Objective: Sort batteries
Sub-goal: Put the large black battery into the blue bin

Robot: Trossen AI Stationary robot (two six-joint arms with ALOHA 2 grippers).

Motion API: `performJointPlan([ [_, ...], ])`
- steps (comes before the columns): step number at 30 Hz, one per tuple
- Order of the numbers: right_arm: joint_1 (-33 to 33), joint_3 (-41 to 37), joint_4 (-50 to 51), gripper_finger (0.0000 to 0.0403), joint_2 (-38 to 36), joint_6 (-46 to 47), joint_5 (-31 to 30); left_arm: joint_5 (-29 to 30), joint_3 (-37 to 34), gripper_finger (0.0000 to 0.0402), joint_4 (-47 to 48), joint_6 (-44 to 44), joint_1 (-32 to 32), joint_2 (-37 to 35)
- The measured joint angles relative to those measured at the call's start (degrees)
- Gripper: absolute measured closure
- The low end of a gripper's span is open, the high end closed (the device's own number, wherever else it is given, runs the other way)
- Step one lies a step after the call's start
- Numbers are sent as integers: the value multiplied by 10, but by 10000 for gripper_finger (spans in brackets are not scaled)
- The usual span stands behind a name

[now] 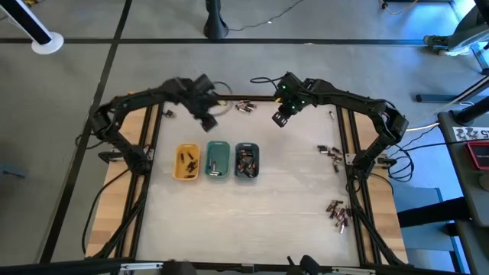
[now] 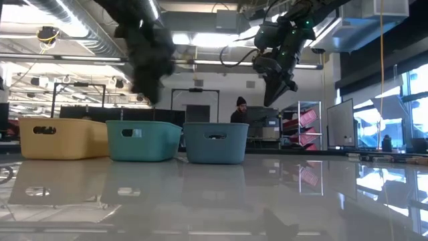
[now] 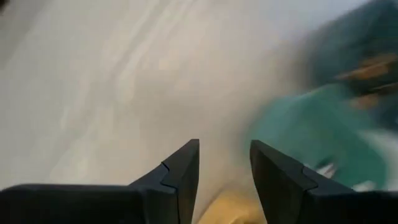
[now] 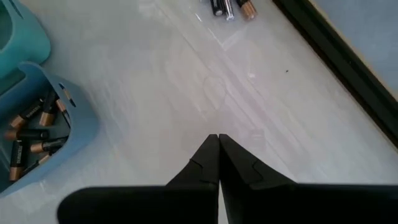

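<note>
High view has my left gripper [image 1: 208, 122] hanging partly open and empty over the table just beyond the trays; right gripper [image 1: 280, 118] pinched closed, empty too.

From my screen this is a robotics lab or workshop. I see bare ducts [image 2: 67, 23] and strip lights [image 2: 207, 40] under an open ceiling, a grey concrete floor [image 1: 321, 19] around the table [image 1: 290, 191], and loose cables [image 1: 252, 23] trailing across it. Behind the table a person [image 2: 239, 112] sits at a workstation, with red bins [image 2: 301, 127] on shelving and a whiteboard [image 2: 340, 124] nearby. The table has a black metal frame [image 1: 145, 145] carrying two arms.
</note>
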State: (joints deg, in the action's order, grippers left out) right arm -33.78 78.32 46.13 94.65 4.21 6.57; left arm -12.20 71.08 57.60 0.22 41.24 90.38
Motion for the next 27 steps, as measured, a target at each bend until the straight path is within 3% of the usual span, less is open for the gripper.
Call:
performJointPlan([
  [4, 0, 0, -25, 400, 0, 0, -4, 12, -5, 270, 32, 5, 79, 18],
  [8, -1, 0, -46, 400, 0, 0, -3, 12, -5, 267, 23, 25, 105, 25],
  [10, -1, 0, -52, 400, 0, 5, 3, 50, -5, 265, 21, 26, 116, 25],
  [13, -1, 0, -60, 400, 0, 7, 5, 116, -5, 265, 18, -2, 144, 39],
  [18, -1, 0, -60, 400, 0, 19, 5, 129, -5, 264, 35, -114, 202, 83],
  [27, 0, 0, -54, 400, 0, 20, 16, 181, -5, 262, 38, -123, 232, 125],
])
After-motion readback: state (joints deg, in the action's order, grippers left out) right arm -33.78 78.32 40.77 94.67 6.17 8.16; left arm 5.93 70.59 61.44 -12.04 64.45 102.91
